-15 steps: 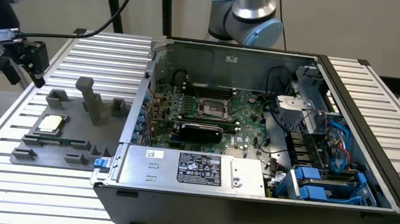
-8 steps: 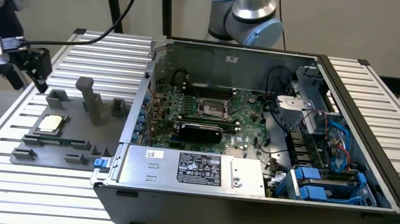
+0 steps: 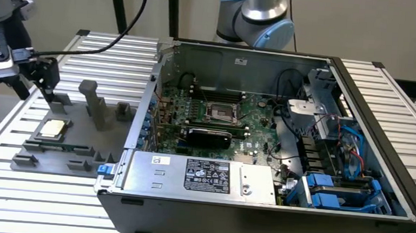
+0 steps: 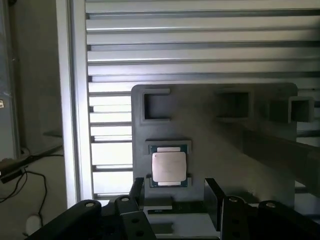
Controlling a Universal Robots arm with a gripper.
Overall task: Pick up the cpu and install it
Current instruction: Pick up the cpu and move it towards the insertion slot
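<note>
The cpu is a small square chip with a shiny silver top, lying flat in a recess of the dark grey fixture plate on the exterior view's left. My gripper hangs above the plate, a little beyond the cpu and clear of it. In the wrist view the cpu lies just ahead of my gripper, whose two black fingers stand open with nothing between them. The black motherboard socket sits inside the open computer case.
Grey upright posts rise from the fixture plate near the gripper. A silver labelled power-supply box lies at the case's front. Cables and blue drive brackets crowd the case's right side. A second arm's base stands behind the case.
</note>
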